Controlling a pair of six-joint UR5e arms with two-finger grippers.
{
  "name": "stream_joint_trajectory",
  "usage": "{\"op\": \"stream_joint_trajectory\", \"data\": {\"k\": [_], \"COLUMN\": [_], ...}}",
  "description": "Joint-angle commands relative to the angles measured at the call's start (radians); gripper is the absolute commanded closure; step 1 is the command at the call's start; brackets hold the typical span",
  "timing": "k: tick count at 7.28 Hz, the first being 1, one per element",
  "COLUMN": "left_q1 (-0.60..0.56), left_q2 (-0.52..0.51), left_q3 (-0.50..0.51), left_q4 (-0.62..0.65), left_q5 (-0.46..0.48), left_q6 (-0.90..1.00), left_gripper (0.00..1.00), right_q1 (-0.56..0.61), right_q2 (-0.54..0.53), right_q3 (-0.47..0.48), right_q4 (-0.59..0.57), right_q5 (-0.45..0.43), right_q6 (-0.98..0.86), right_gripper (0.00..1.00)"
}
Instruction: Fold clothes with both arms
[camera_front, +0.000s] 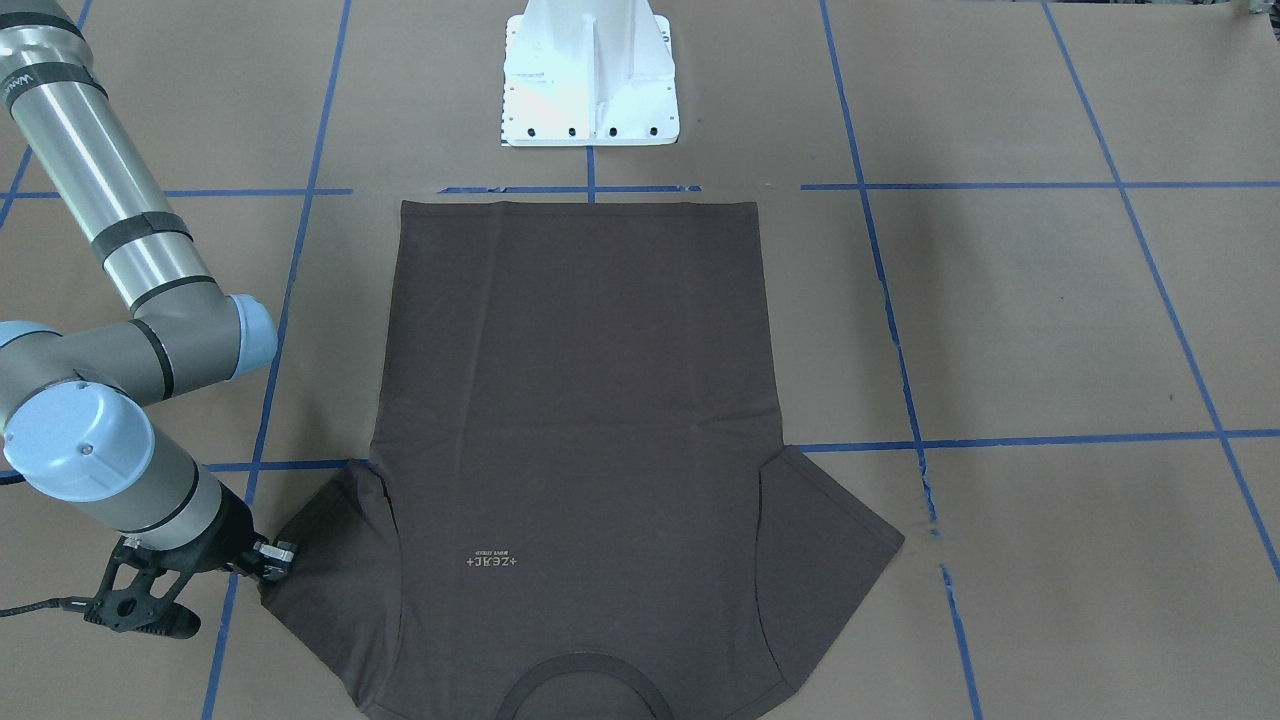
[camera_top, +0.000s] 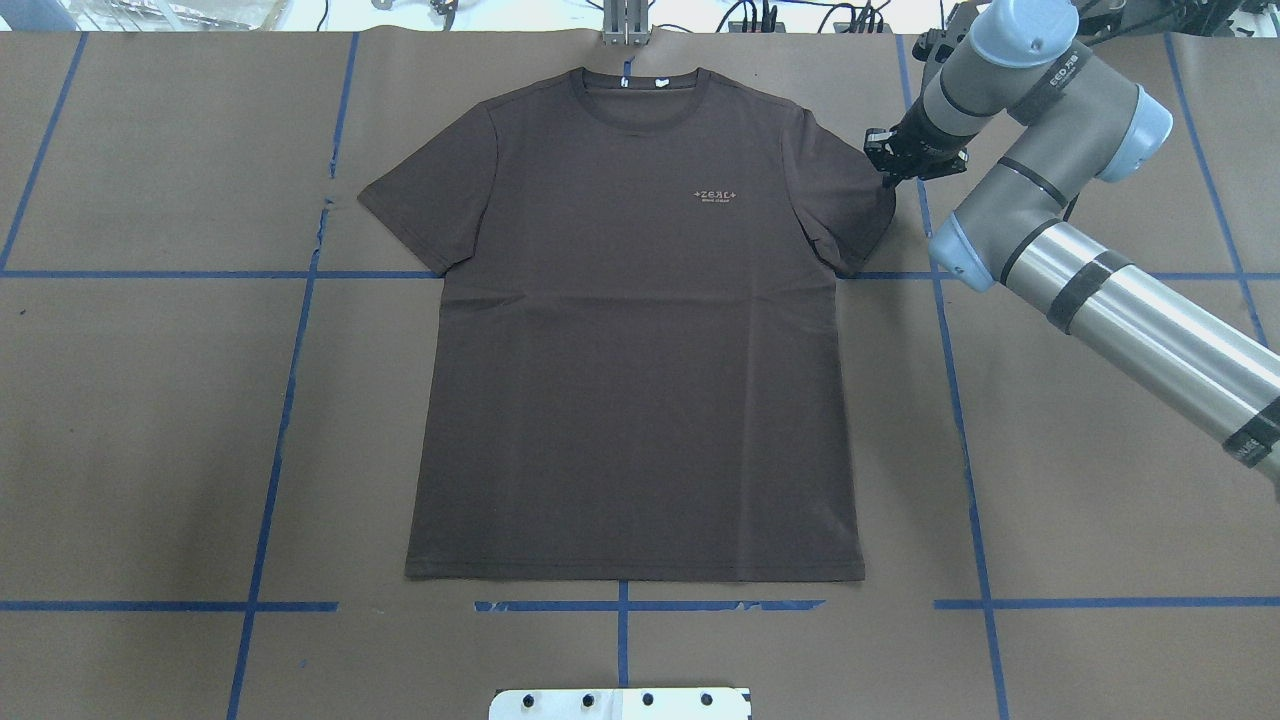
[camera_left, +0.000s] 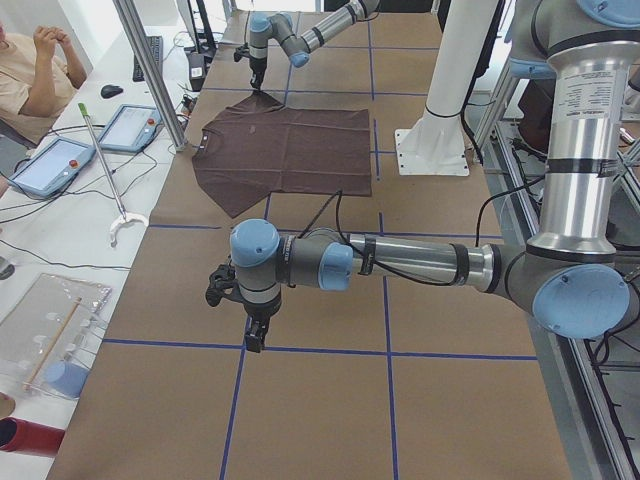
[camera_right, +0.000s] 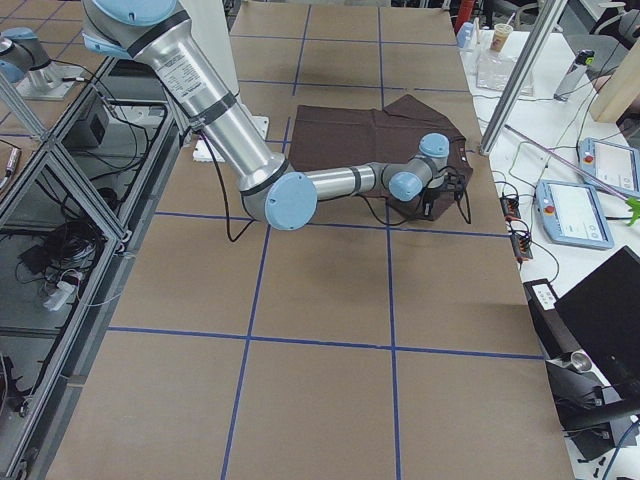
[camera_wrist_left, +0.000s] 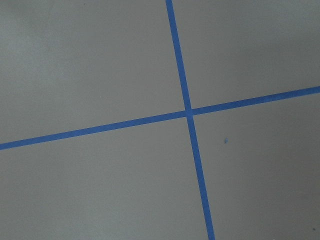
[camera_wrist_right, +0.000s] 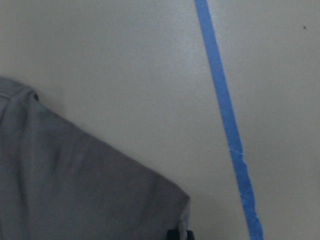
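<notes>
The dark brown-grey T-shirt lies flat and face up on the brown table, collar away from the robot; it also shows in the front view. My right gripper is down at the outer hem of the sleeve on my right, also in the front view. In the right wrist view its fingertips sit together on the sleeve corner. My left gripper hangs over bare table far from the shirt. It shows only in the exterior left view, so I cannot tell its state.
The white pedestal stands at the shirt's bottom hem. Blue tape lines grid the table. Beyond the table's far edge are a metal post, control tablets and a seated person.
</notes>
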Motion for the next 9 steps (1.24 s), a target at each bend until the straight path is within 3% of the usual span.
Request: {"op": "stream_joint_trajectory", "data": {"k": [1,4,6,7,8,9], "left_q1": [0.000,0.000,0.000,0.003,0.062,0.128], "left_q2": [-0.001,0.000,-0.001,-0.015,-0.038,-0.040], "left_q3": [-0.007,-0.029,-0.035,-0.040,-0.027,-0.023], "left_q4": [0.000,0.003,0.002,-0.005,-0.091,-0.230], "left_q5": [0.000,0.002,0.000,-0.018,-0.117,-0.136], "left_q6": [-0.003,-0.003,-0.003,-0.003,-0.021,-0.023], "left_gripper": [0.00,0.00,0.00,0.00,0.00,0.00], "right_q1": [-0.035,-0.128,-0.141,-0.148,-0.148,-0.150], "right_q2": [0.047,0.208,0.225,0.228,0.218,0.166], "right_q3": [0.035,-0.079,-0.104,-0.092,-0.072,0.022], "right_q4": [-0.006,-0.006,-0.003,0.002,0.002,-0.001], "right_q5": [-0.004,-0.117,-0.150,-0.150,-0.141,-0.142], "right_q6": [0.081,0.189,0.188,0.178,0.177,0.181], "right_gripper": [1.00,1.00,1.00,0.01,0.00,0.00]}}
